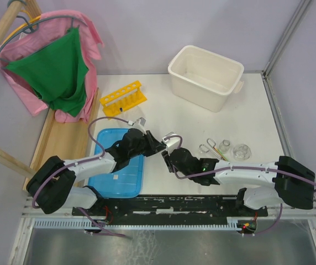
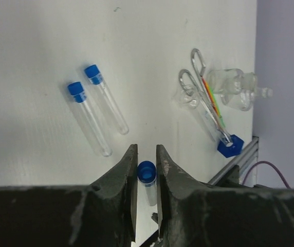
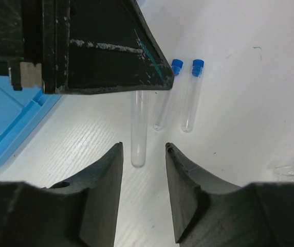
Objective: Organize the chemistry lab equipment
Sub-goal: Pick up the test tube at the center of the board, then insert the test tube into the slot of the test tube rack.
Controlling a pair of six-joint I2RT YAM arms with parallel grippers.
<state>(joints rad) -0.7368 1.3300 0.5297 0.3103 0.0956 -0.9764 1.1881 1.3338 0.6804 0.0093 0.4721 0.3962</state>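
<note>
My left gripper (image 2: pixel 146 150) pinches 1 blue-capped tube (image 2: pixel 146 172) at its cap. My right gripper (image 3: pixel 143 147) stands spread around the tube's clear end, not touching it.

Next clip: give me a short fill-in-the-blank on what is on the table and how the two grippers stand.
1. The left gripper is shut on a tube with a ____ cap.
2. ____ loose tubes lie side by side on the table.
3. The right gripper has its jaws ____.
4. The tube rack is ____ in colour.
Missing words: blue; two; open; yellow.
</note>
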